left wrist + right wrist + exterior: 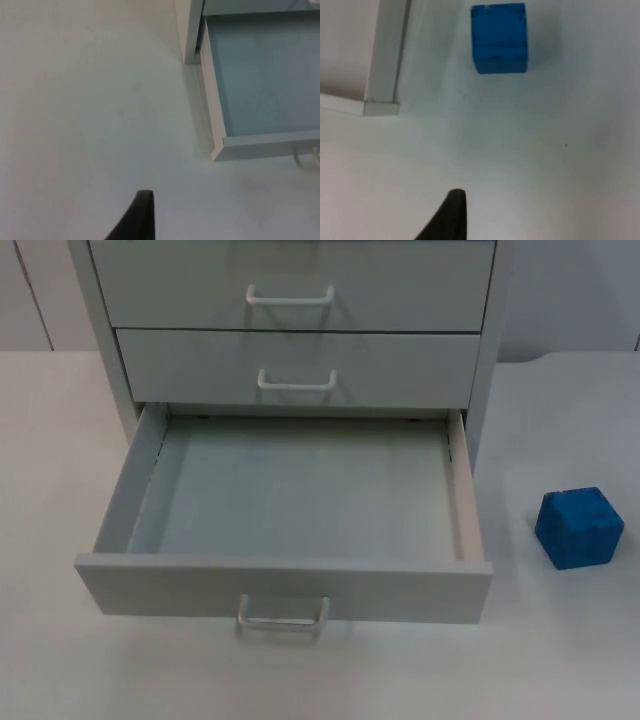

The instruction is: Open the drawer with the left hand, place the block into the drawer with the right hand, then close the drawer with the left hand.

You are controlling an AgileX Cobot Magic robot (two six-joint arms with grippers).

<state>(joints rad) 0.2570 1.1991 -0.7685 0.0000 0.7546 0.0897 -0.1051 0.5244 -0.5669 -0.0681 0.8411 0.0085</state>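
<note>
You see the cabinet cut off above its top drawer; each hand's finger spread stays hidden.

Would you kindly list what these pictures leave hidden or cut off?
- Left gripper: one fingertip shows at the left wrist view's edge; open or shut is unclear.
- Right gripper: likewise in the right wrist view.
- Cabinet: its top is cut off by the top view's edge.
- Block: its far sides are hidden by itself.

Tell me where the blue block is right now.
The blue block sits on the white table at the right side of the top view, beside the open bottom drawer and apart from it.
</note>
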